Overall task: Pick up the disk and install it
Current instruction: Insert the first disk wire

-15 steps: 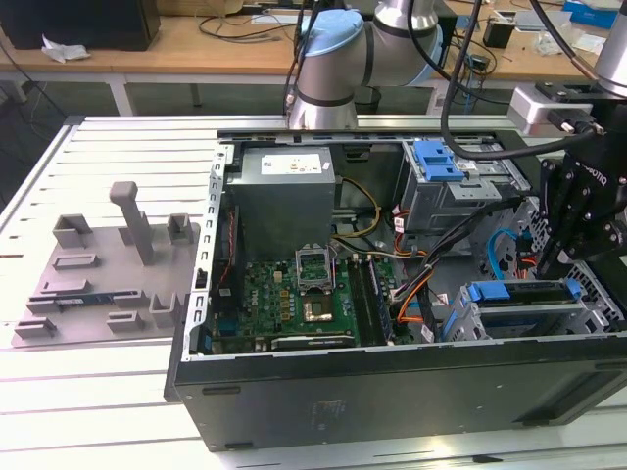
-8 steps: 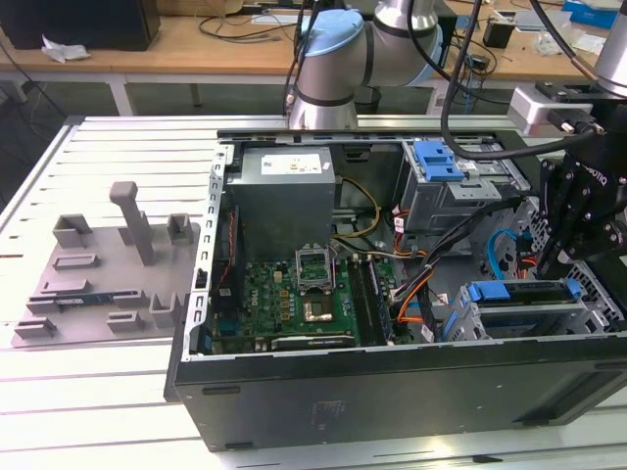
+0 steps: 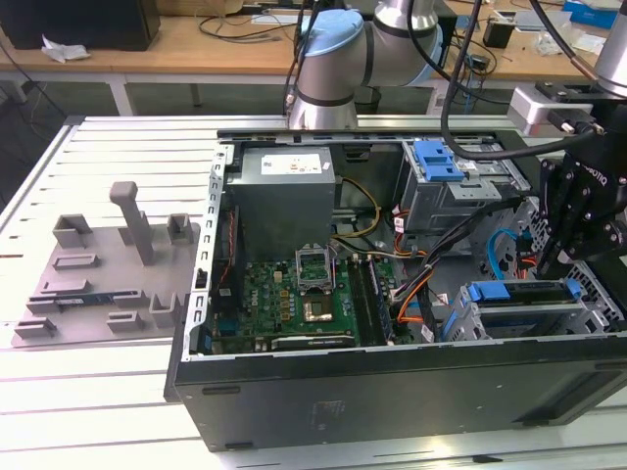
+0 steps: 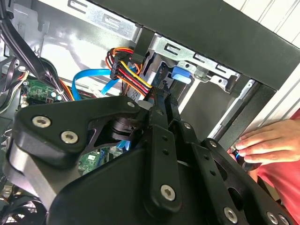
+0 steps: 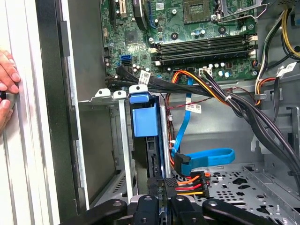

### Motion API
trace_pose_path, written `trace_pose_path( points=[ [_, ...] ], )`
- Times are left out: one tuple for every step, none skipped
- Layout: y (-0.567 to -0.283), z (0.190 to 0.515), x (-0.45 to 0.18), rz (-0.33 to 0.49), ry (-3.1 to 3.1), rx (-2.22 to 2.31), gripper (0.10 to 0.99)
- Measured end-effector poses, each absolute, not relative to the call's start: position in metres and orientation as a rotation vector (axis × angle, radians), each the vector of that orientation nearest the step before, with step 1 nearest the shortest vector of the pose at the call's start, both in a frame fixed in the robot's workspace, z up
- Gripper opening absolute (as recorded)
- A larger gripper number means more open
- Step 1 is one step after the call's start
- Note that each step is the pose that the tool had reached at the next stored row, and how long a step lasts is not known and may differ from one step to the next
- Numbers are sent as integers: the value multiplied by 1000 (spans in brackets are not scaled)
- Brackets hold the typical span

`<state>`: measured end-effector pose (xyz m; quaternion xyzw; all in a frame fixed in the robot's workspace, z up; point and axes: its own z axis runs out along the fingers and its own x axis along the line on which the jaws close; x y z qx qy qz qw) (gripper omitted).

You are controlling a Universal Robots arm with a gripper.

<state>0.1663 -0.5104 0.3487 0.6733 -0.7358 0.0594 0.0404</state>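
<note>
A big white table (image 3: 98, 392) with long slats holds an open black computer case (image 3: 392, 392), lying on its side. The robot arm (image 3: 328, 69) reaches over the case from the far side. It bends down at the exterior view's right, so the black gripper (image 3: 549, 266) points straight down into the case. Far from the gripper, outside the case, lies a gray plate (image 3: 108, 264) with small blocks on it. Inside the case, a green board (image 3: 294, 294) sits a good way off from the gripper. Right below the gripper is a metal cage (image 3: 475, 318), and the disk (image 3: 519, 292) stands on its edge inside it. In both wrist views the gripper (image 5: 164, 185) (image 4: 165, 101) is just at the end of the disk (image 5: 144, 119) (image 4: 183, 75), and one of the disk's two blue ends is right by the gripper. The gripper is open only a little and most likely has hold of something, but I cannot tell if it is the disk. A person's hand (image 4: 267, 140) (image 5: 7, 75) rests just outside the case wall, near the gripper. A bunch of orange, red and yellow wires (image 5: 192, 185) (image 4: 131, 75) plugs in right beside the gripper, and a flat blue cable (image 5: 211, 157) (image 4: 89, 79) curls just past them.
</note>
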Motion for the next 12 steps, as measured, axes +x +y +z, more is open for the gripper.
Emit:
trace_pose_path(
  points=[
    [-510,349,166,182,-2254,2063,169],
    [-510,348,166,182,-2254,2063,169],
    [-510,348,165,182,-2254,2062,169],
    [-510,348,165,182,-2254,2063,169],
    [-510,348,165,182,-2254,2063,169],
    [-510,348,165,182,-2254,2063,169],
    [-510,348,165,182,-2253,2063,169],
    [-510,348,165,182,-2253,2064,169],
    [-510,348,165,182,-2250,2067,169],
    [-510,348,165,183,-2246,2072,169],
    [-510,348,165,183,-2240,2079,169],
    [-510,348,165,183,-2236,2084,169]
  ],
)
